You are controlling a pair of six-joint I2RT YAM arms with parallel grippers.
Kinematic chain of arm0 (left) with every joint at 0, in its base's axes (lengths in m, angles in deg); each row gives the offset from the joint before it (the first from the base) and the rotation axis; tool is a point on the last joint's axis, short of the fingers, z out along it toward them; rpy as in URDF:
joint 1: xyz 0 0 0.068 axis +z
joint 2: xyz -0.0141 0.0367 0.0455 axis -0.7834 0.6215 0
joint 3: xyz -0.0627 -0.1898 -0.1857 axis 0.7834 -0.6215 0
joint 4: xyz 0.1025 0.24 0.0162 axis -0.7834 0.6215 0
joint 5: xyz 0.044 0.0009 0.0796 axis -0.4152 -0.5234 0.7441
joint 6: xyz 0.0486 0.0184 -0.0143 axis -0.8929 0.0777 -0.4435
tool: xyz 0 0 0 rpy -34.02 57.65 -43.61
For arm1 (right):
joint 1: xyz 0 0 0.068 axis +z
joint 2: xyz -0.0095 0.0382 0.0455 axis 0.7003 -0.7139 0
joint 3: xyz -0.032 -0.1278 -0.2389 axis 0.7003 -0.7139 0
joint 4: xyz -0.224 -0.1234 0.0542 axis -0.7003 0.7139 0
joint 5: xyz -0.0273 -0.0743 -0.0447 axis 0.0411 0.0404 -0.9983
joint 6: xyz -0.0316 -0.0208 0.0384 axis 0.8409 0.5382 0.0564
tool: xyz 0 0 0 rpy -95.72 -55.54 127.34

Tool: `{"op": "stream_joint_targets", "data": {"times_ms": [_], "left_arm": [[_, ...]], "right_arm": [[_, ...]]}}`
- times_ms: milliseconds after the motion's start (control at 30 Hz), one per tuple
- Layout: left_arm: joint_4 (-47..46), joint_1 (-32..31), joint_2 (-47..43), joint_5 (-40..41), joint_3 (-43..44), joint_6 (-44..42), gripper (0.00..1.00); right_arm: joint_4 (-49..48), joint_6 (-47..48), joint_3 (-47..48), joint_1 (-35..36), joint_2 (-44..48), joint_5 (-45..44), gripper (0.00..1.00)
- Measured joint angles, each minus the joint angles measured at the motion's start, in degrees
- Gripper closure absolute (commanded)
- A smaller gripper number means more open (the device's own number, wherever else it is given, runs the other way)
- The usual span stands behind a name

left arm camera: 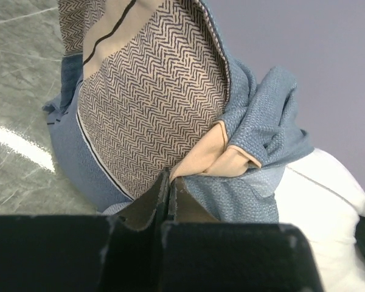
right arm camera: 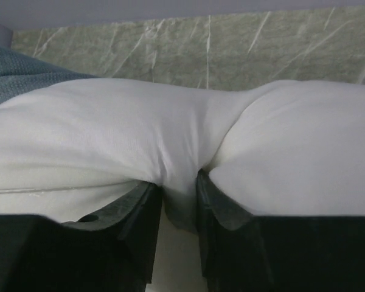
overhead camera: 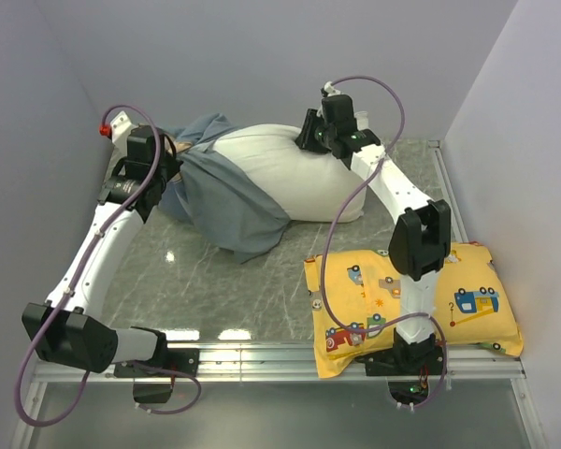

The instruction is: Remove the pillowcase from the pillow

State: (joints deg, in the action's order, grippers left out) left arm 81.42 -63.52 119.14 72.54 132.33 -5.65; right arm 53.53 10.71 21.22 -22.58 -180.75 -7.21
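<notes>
The pillow (overhead camera: 280, 173) lies at the far side of the surface (overhead camera: 215, 281), close to the left and far walls, with bare room near-left. The pillowcase (overhead camera: 229, 210) bunches over its left end. Only the left wrist view shows its striped lining, with the left jaws closed on a fold. The right jaws, narrowly parted, pinch the pillow's right end. A yellow pillow (overhead camera: 477, 309) overhangs the near-right edge.

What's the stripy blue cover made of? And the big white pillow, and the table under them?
The pillowcase looks like woven cloth, matte: a zigzag weave shows and it folds softly. The pillow seems smooth white fabric over soft stuffing; it dents and creases. The table looks like polished grey-green marble or a print of it: pale veins, shiny reflections.
</notes>
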Motion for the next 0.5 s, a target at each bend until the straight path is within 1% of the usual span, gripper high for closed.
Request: {"op": "stream_joint_targets", "data": {"times_ms": [33, 67, 133, 167, 333, 500], "left_arm": [[-0.26, 0.09, 0.24, -0.39, 0.00, -0.31, 1.00], [-0.57, 0.09, 0.52, -0.48, -0.09, -0.48, 1.00], [-1.51, -0.07, 1.31, -0.39, -0.39, -0.74, 1.00], [-1.95, -0.24, 1.92, -0.28, -0.55, -0.92, 1.00], [-3.10, -0.83, 4.66, 0.31, -0.70, -1.40, 1.00], [-5.07, -0.96, 6.38, 0.61, -0.70, -1.42, 1.00]], "right_arm": [[-0.50, 0.70, -0.20, -0.04, 0.39, -0.26, 0.47], [-0.85, 1.46, -0.55, -0.04, 0.94, -0.52, 0.38], [-0.85, 3.21, -1.16, 0.17, 2.75, -1.11, 0.32], [-0.90, 4.24, -1.55, 0.39, 3.87, -1.68, 0.27], [-0.79, 9.07, -8.31, 3.54, 15.28, -6.95, 0.17], [-2.54, 11.19, -16.04, 10.21, 27.63, -12.61, 0.15]]}}
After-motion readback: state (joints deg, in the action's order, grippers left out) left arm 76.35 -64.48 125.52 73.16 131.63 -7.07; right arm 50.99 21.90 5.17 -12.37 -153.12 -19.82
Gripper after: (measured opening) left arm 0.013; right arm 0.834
